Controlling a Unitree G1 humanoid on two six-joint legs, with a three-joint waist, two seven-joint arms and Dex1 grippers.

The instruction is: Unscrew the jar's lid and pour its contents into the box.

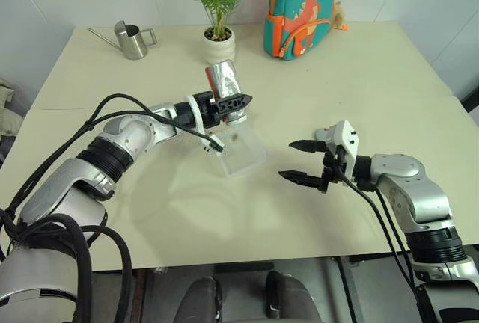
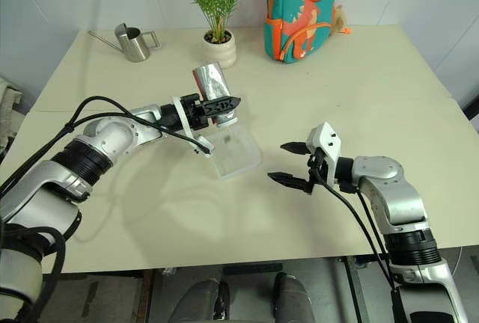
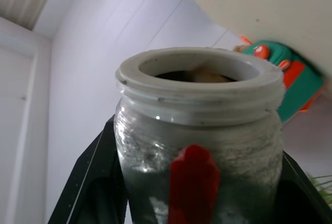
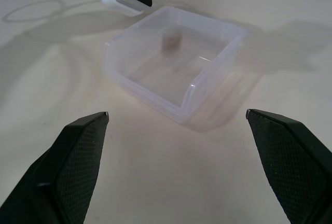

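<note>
Left gripper (image 1: 238, 103): fingers (image 3: 98, 182) clamped on the jar (image 1: 227, 84), which is held up above the bench (image 1: 359, 76), tilted, directly over the box (image 1: 241, 146). In the left wrist view the jar's wide mouth is uncapped; a yellowish-brown piece of the contents (image 3: 205, 76) sits just inside the rim. Right gripper (image 1: 303, 161): fingers (image 4: 78, 151) spread wide, holding nothing, pointed toward the box and near it, not touching. Box rests on the bench between the two arms, clear walls, one small brownish piece (image 4: 172, 39) on its floor near the far wall. Farther back on the bench: steel watering can (image 1: 132, 40), white pot with a green plant (image 1: 219, 42), teal dinosaur backpack (image 1: 302, 10), all well apart from the box.
</note>
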